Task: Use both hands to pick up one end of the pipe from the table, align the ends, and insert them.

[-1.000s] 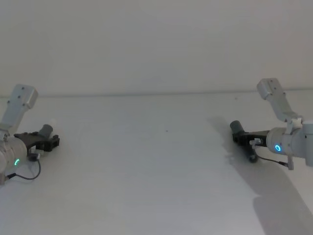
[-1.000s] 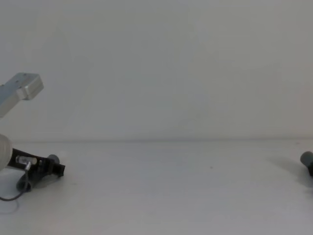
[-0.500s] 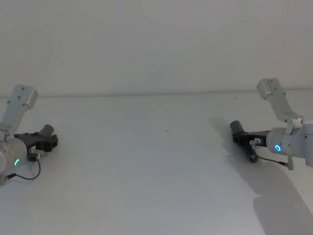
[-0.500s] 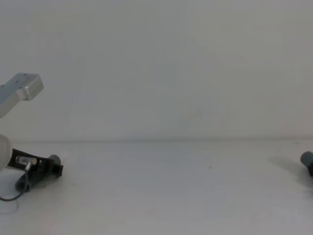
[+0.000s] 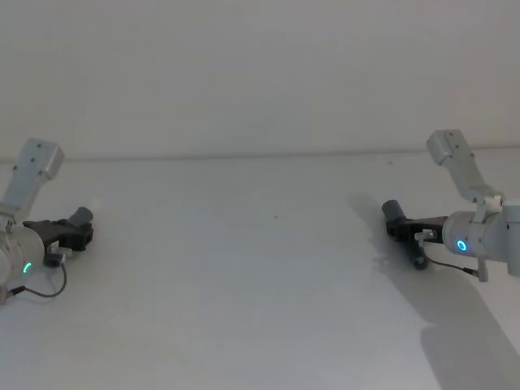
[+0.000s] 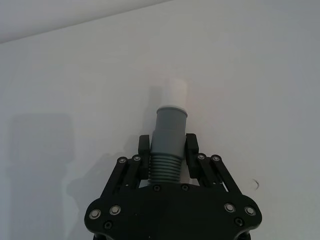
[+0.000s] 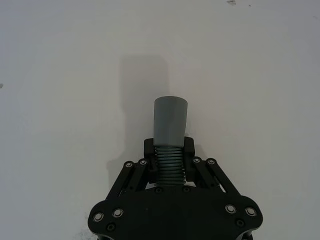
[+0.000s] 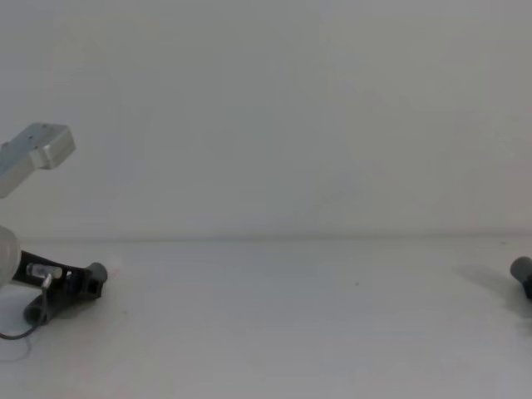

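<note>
We log left gripper point(image 6: 168, 150) still at left side of table point(image 5: 244, 284), fingers point(image 6: 144, 150) clamped on grey-tipped pipe piece point(image 6: 169, 131). Right gripper point(image 7: 169, 148), right side of table, unmoved, clamps cuffed piece point(image 7: 170, 120). Pieces well apart; aligning next, we judge.

Left gripper point(image 6: 167, 146): black, dotted with small silver screw heads.
Left pipe piece point(image 6: 169, 131): dark grey, ribbed section, smooth cuff, grey tip point(image 6: 175, 91).
Right gripper point(image 7: 169, 148): black, same silver screws.
Right pipe piece point(image 7: 170, 120): even mid grey, ribbed section, smooth cuff.
Left wrist point(image 5: 12, 260): silver, green ring light.
Right wrist point(image 5: 481, 236): silver, its light reads blue.
Table point(image 5: 244, 292): plain matte white.
Cable point(image 5: 50, 294): thin, black.
</note>
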You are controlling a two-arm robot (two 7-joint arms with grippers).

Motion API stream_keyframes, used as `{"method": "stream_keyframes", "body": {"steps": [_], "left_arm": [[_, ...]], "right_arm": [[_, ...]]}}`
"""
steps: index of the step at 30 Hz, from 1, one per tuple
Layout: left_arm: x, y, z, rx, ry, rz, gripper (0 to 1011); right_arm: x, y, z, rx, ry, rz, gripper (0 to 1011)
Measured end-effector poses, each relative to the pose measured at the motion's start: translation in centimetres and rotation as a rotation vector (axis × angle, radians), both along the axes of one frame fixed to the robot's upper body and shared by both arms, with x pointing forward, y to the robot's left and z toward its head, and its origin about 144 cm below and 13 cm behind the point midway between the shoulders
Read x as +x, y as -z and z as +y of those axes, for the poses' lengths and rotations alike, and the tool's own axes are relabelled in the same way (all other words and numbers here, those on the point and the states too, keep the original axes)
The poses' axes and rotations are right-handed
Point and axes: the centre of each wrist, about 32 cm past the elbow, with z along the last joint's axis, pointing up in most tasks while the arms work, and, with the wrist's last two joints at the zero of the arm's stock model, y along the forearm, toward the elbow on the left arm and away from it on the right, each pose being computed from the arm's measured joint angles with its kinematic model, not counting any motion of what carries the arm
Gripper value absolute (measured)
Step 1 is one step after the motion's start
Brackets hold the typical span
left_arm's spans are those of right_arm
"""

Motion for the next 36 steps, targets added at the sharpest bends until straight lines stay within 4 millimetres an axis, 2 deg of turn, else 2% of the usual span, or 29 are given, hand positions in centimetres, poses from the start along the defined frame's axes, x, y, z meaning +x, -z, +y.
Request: {"method": "stream_keyframes", "body": {"steps": [23,36], "left_arm": [[-0.1,-0.9,0.5,0.016,0.023,-0.051,359],[-0.2,-1.9,0.9,0.007,0.125,-0.149,358]], "right_arm": [[0.0,-0.2,0.0,0.0,0.001,-0.007,286],[0.0,-0.1,0.0,-0.003,0.002,-0.004,286]]}}
